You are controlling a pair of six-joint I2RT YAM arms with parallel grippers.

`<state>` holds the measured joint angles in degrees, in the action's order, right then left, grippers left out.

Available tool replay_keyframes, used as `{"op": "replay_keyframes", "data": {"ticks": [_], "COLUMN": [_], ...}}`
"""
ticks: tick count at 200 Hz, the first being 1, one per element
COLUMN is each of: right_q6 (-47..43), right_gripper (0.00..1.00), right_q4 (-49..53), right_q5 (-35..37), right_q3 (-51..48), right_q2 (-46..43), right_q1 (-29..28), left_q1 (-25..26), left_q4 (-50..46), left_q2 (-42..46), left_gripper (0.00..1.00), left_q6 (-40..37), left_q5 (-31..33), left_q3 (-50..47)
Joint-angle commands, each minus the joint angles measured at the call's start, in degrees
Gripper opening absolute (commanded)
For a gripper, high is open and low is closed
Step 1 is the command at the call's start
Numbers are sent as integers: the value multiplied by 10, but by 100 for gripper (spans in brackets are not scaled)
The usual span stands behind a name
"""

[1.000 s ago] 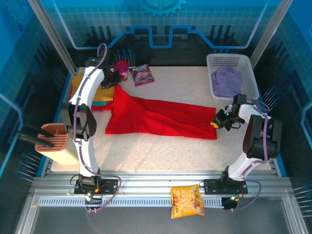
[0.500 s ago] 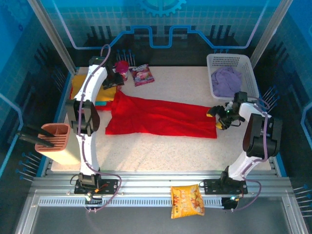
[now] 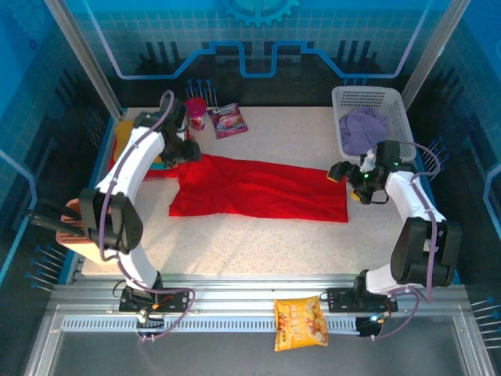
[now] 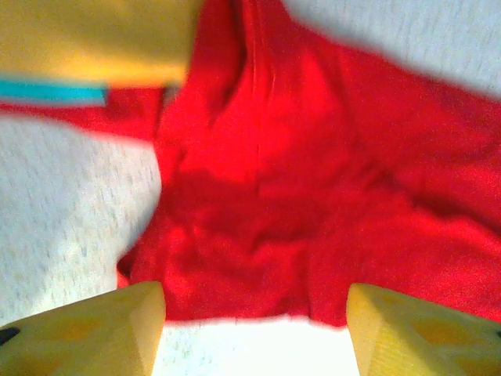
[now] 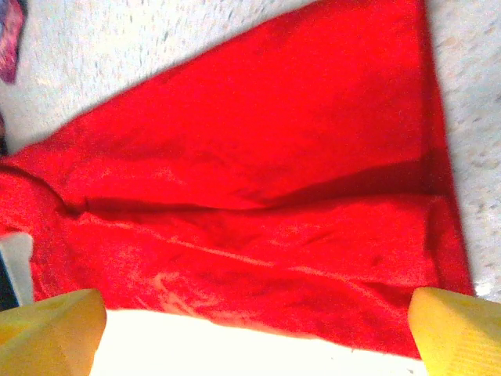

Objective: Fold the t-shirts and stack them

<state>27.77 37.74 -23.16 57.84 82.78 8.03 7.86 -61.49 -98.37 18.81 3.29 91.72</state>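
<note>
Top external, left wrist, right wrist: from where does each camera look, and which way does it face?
Top external: above and behind the arms, looking down on the table; both arms show, left hand at the red t-shirt's left end, right hand at its right end.
Left wrist: on the left arm, facing down at crumpled red cloth and the mustard t-shirt's edge; its yellow fingers show, apart.
Right wrist: on the right arm, facing down at flat red cloth; its yellow fingers show, apart.
Shared: all three see the red t-shirt.

Five t-shirts [image 3: 258, 192], two grippers [image 4: 254, 325], one basket [image 3: 368, 92]
</note>
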Motion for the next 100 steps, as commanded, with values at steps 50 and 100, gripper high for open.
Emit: {"op": "replay_keyframes", "data": {"ticks": [50, 100], "right_q6": [-4, -13], "right_gripper": [93, 66], "right_q4": [23, -9], "right_q5": [111, 168], "right_q3": [-70, -69], "right_q2": [-27, 20], "right_q1": [-52, -51], "left_q1": [37, 41], "left_q4": [133, 142], "left_q2": [85, 121], "left_gripper": [59, 56], "left_q6": [88, 88], "left_q5": [-43, -34], "left_q3": [-222, -256]}}
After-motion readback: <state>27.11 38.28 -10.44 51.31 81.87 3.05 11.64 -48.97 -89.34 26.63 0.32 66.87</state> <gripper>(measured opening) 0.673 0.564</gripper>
